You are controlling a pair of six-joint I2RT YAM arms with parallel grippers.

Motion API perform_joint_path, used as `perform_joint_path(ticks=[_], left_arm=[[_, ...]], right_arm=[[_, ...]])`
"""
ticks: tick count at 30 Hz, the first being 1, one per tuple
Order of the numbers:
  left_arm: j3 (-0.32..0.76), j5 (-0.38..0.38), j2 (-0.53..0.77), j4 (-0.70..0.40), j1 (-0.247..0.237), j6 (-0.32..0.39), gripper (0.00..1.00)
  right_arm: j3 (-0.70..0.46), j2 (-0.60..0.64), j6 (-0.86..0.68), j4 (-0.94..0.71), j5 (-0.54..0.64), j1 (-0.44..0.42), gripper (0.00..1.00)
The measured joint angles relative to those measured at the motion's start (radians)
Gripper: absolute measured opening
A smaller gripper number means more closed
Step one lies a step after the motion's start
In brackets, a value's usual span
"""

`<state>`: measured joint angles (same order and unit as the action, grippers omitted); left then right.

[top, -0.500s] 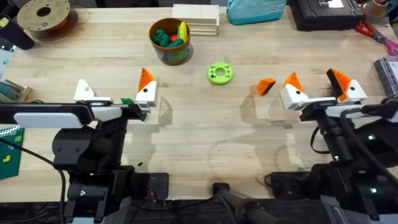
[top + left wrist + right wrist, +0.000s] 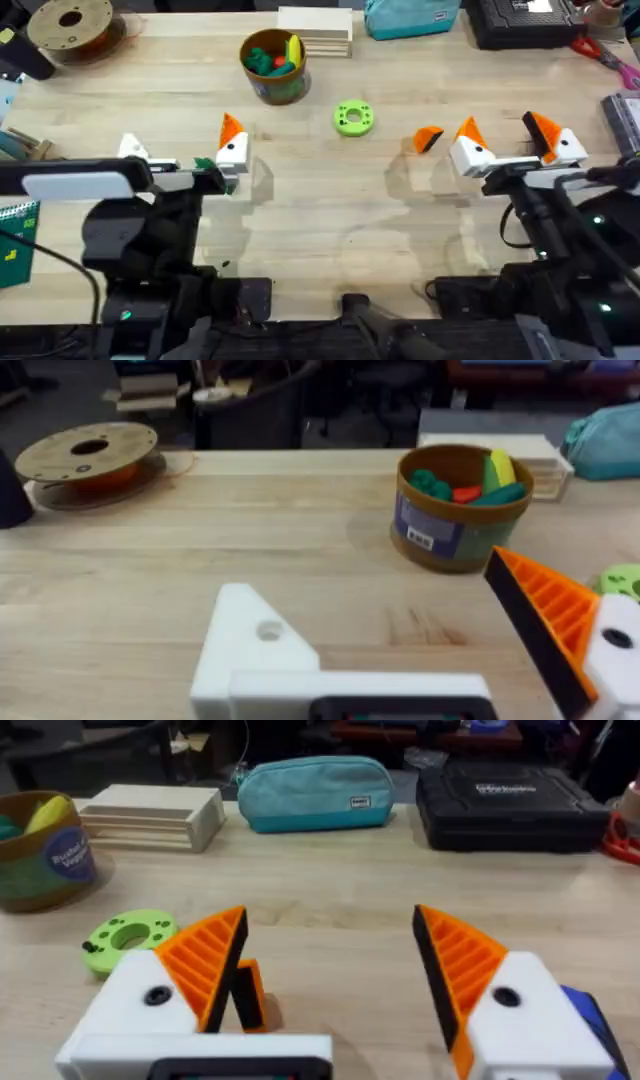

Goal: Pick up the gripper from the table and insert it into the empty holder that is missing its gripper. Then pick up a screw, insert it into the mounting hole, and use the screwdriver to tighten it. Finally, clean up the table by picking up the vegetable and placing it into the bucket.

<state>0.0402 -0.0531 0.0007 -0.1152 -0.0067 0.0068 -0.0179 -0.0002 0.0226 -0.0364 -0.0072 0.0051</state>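
The loose orange wedge gripper (image 2: 428,139) lies on the table just left of my right gripper (image 2: 505,130); it also peeks from behind that gripper's orange-tipped finger (image 2: 248,995). My right gripper (image 2: 330,955) is open, both fingers orange-tipped. My left gripper (image 2: 182,145) is open and empty. One of its fingers is a bare white holder (image 2: 133,148) with a mounting hole (image 2: 268,630); the other carries an orange tip (image 2: 545,610). The bucket (image 2: 273,65) stands beyond it, upright, with toy produce inside. A small dark green piece (image 2: 205,163) shows by the left wrist; I cannot tell what it is. A bit of blue (image 2: 585,1005) shows behind the right finger.
A bright green disc (image 2: 353,118) lies mid-table. Along the far edge are a filament spool (image 2: 70,20), stacked wood blocks (image 2: 315,30), a teal pouch (image 2: 410,18) and a black case (image 2: 525,20). Red-handled scissors (image 2: 600,50) lie at the far right.
The left arm has shifted slightly to the left. The right arm and the objects on the table have not moved.
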Motion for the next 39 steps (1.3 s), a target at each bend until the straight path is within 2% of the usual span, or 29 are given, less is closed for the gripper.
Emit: perform_joint_path(ticks=[2,6,10,14,17,20,24,26,30,32,33,34,36,37,39], left_arm=[[0.056,-0.002,0.004,-0.085,0.0,0.009,0.987],[0.252,-0.005,0.063,-0.286,0.0,0.018,0.987],[0.468,-0.008,0.2,-0.505,0.0,0.02,0.987],[0.66,-0.013,0.392,-0.713,0.0,0.021,0.987],[0.785,-0.012,0.538,-0.804,0.0,0.02,0.987],[0.877,-0.011,0.649,-0.825,0.0,0.02,0.987],[0.922,0.001,0.717,-0.884,0.0,0.005,0.987],[0.922,-0.001,0.735,-0.941,0.001,-0.056,0.987],[0.919,-0.03,0.767,-1.049,0.023,-0.321,0.987],[0.909,-0.039,0.778,-1.062,0.029,-0.441,0.967],[0.905,-0.041,0.782,-1.066,0.03,-0.484,0.874],[0.898,-0.039,0.79,-1.067,0.03,-0.575,0.395],[0.898,-0.036,0.79,-1.066,0.03,-0.603,0.094],[0.898,-0.028,0.789,-1.059,0.03,-0.597,0.085],[0.898,0.01,0.786,-1.017,0.03,-0.559,0.372]], right_arm=[[-0.054,0.0,0.001,-0.113,-0.01,0.0,0.99],[-0.206,0.034,0.028,-0.365,-0.025,0.0,0.99],[-0.421,0.125,0.07,-0.576,-0.035,0.0,0.99],[-0.622,0.256,0.102,-0.729,-0.062,0.0,0.99],[-0.726,0.355,0.111,-0.812,-0.078,0.0,0.992],[-0.8,0.451,0.113,-0.869,-0.089,0.0,0.991],[-0.828,0.516,0.116,-0.878,-0.092,0.0,0.99],[-0.828,0.526,0.116,-0.888,-0.092,0.0,0.991],[-0.828,0.526,0.116,-0.893,-0.093,0.0,0.991],[-0.829,0.526,0.117,-0.893,-0.093,0.0,0.991],[-0.829,0.526,0.116,-0.894,-0.093,0.0,0.991],[-0.828,0.526,0.116,-0.895,-0.093,0.0,0.99],[-0.828,0.526,0.117,-0.895,-0.093,0.0,0.99],[-0.828,0.526,0.117,-0.896,-0.093,0.0,0.99],[-0.829,0.526,0.117,-0.896,-0.093,0.0,0.99]])
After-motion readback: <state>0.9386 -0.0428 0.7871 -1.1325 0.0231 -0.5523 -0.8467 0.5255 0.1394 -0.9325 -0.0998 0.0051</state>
